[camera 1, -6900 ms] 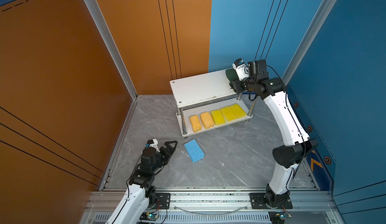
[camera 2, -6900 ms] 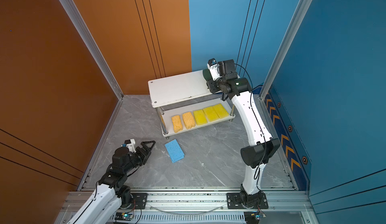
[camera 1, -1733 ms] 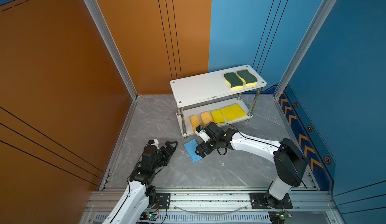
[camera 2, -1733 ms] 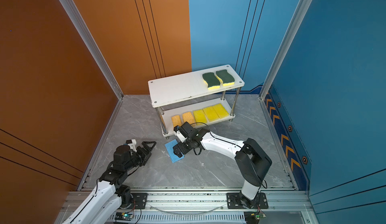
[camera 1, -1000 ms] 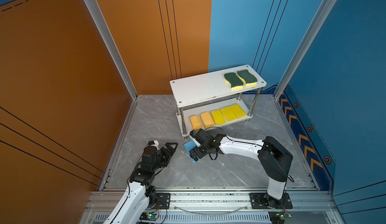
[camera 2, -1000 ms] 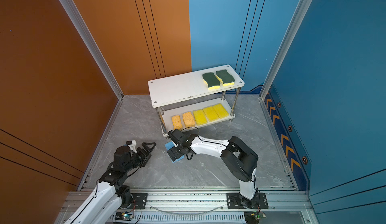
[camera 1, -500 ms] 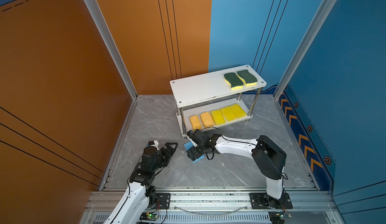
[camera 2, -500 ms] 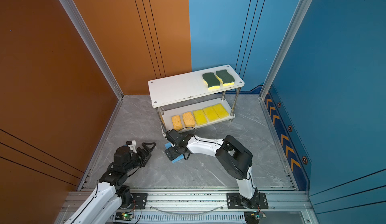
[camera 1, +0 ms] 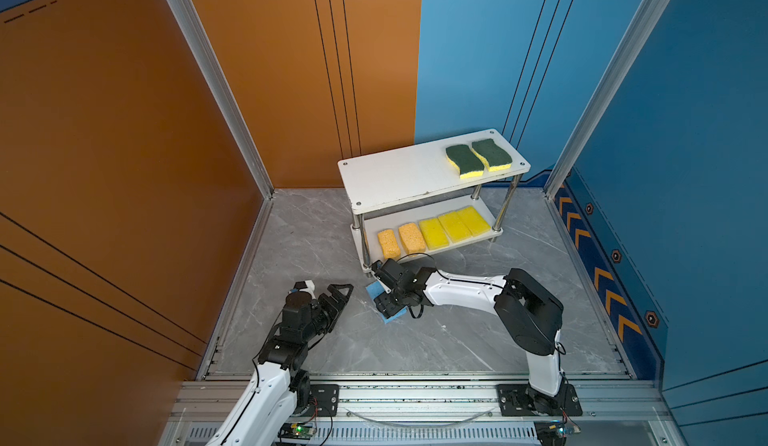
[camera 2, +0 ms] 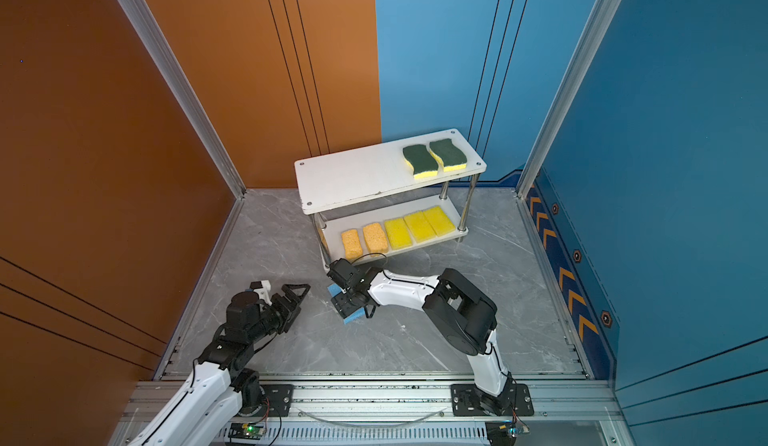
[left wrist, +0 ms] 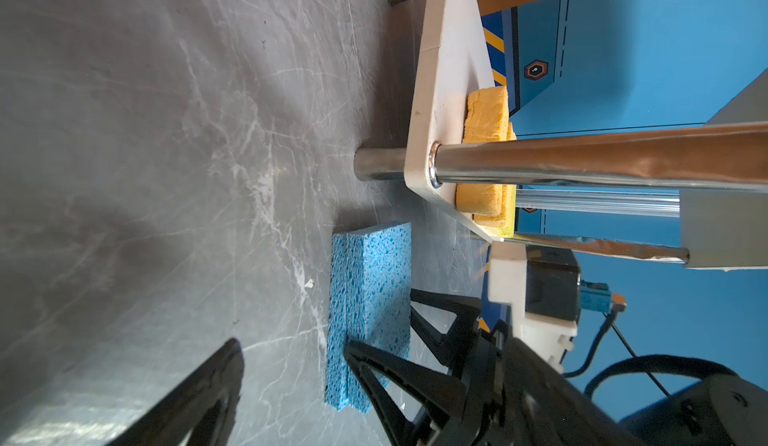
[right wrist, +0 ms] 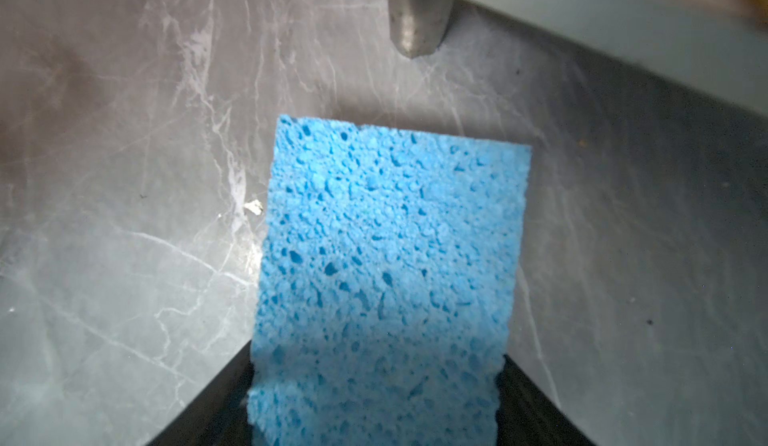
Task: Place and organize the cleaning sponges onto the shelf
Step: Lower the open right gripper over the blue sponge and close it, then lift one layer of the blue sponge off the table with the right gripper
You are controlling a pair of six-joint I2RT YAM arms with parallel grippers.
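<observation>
A light blue sponge lies on the grey floor just in front of the shelf. My right gripper points down over it, its black fingers pressed against the two long sides. The shelf's top board carries two green-topped sponges at its right end. On the lower board two orange sponges and three yellow ones lie in a row. My left gripper rests low, left of the blue sponge, open and empty.
The shelf's front-left chrome leg stands close behind the right gripper. Orange walls close the left side and blue walls the right. An aluminium rail runs along the front edge of the floor.
The right gripper has come down from the shelf's top board to the blue sponge and its jaws have closed in against it. The left arm has stayed still.
</observation>
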